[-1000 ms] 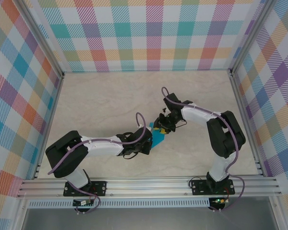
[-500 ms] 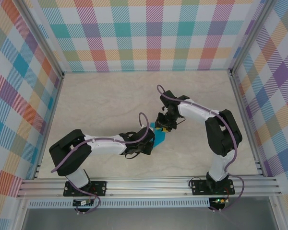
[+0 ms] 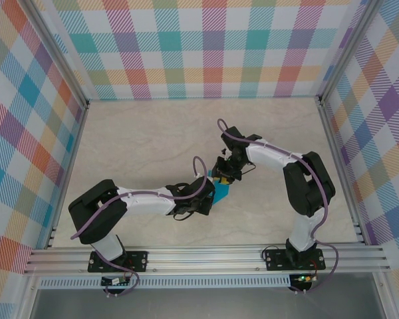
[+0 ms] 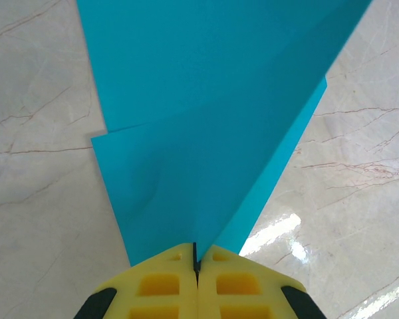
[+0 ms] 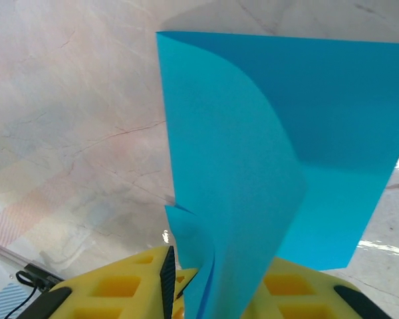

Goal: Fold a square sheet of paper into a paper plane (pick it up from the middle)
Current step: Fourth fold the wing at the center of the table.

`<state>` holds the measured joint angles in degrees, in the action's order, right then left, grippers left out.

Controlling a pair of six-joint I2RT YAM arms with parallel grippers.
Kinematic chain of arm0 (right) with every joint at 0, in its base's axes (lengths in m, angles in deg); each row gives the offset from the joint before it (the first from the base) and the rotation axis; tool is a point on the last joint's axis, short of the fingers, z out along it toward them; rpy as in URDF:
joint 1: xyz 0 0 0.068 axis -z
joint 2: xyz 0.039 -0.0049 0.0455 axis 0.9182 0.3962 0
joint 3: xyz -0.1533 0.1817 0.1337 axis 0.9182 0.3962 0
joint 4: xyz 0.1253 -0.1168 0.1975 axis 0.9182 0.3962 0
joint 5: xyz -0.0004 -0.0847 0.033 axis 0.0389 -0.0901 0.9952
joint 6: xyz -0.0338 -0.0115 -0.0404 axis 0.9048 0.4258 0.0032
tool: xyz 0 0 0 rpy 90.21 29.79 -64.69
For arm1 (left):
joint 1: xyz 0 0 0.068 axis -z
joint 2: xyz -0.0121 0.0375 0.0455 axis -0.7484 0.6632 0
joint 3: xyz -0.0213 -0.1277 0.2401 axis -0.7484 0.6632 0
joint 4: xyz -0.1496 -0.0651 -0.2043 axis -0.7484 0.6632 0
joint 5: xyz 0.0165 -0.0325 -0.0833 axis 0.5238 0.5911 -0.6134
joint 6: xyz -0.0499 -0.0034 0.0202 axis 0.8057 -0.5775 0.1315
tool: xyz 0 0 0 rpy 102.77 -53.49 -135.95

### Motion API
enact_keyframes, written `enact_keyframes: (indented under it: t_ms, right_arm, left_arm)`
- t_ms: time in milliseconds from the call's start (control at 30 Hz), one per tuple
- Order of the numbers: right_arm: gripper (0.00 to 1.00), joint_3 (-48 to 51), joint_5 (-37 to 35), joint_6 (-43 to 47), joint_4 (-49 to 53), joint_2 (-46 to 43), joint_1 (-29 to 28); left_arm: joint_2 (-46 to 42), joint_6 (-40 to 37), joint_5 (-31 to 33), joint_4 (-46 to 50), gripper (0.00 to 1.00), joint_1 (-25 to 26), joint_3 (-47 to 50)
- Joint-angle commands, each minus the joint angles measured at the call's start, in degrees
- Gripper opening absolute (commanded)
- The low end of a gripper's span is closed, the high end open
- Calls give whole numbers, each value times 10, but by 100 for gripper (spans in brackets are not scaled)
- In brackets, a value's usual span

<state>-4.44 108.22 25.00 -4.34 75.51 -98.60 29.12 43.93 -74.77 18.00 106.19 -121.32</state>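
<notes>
The square sheet of paper is teal-blue and only partly folded, not yet a plane (image 3: 221, 193). It hangs between the two grippers over the middle of the table. My left gripper (image 4: 196, 256) is shut on the narrow end of the paper (image 4: 199, 133), its yellow fingers (image 4: 159, 282) pressed together on it. From the top view this gripper (image 3: 210, 195) sits just left of the paper. My right gripper (image 5: 223, 266) is at the opposite end; a curled flap of the paper (image 5: 253, 146) passes between its parted jaws. In the top view it (image 3: 223, 178) sits right above the paper.
The pale marble tabletop (image 3: 146, 146) spreads wide behind and to both sides of the arms. Checked walls (image 3: 213, 46) close in the back and sides. An aluminium rail (image 3: 206, 256) runs along the near edge by the arm bases.
My right gripper's jaws have narrowed a little. The left arm has crept slightly right, still clamped on the paper.
</notes>
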Motion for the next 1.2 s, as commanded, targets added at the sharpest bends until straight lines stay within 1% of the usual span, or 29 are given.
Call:
enact_keyframes:
  t_ms: [0, 100, 133, 167, 200, 233, 267, 367, 433, 500, 567, 600, 700, 767, 900, 1000, 1167]
  right_arm:
    - [25, -11, -28, 13, 31, 3, -3]
    - [18, -25, -54, 21, 56, 8, -4]
    - [18, -30, -60, 24, 61, 8, -4]
    - [20, -34, -58, 30, 63, 9, -4]
    - [27, -38, -58, 34, 68, 8, -4]
    - [31, -40, -59, 37, 70, 1, -3]
    - [32, -40, -61, 44, 71, -6, -3]
    - [42, -26, -73, 56, 62, -56, 1]
    - [48, 3, -70, 55, 37, -101, 7]
    - [49, 38, -68, 48, 9, -140, 15]
    - [47, 76, -64, 39, -19, -174, 24]
    - [45, 100, -57, 36, -38, -190, 27]
    - [39, 157, -18, 35, -94, -227, 30]
    - [36, 184, 24, 35, -130, -236, 29]
    - [24, 226, 92, 20, -198, -234, 26]
    - [14, 237, 134, 3, -246, -217, 18]
    - [13, 241, 150, -32, -301, -180, 0]
  left_arm:
    - [2, -7, 9, 22, 1, 7, -10]
    - [2, -7, 8, 21, 1, 8, -9]
    - [2, -6, 5, 18, 1, 7, -10]
    - [2, -6, 2, 15, 1, 7, -9]
    - [2, -5, 2, 13, 1, 7, -7]
    - [1, -2, 0, 9, 0, 7, -5]
    - [-2, -1, -4, 2, 0, 7, -1]
    - [-9, 4, -31, -24, 0, 0, 14]
    - [-15, 7, -61, -46, 0, -10, 25]
    - [-22, 13, -86, -63, 0, -21, 34]
    - [-24, 18, -113, -81, 0, -35, 44]
    - [-24, 22, -128, -91, 0, -42, 50]
    - [-26, 36, -165, -129, 0, -60, 72]
    - [-34, 45, -181, -152, 0, -69, 85]
    - [-49, 53, -207, -174, 0, -84, 101]
    - [-48, 56, -229, -180, 1, -93, 104]
    - [-31, 66, -256, -197, 1, -106, 104]
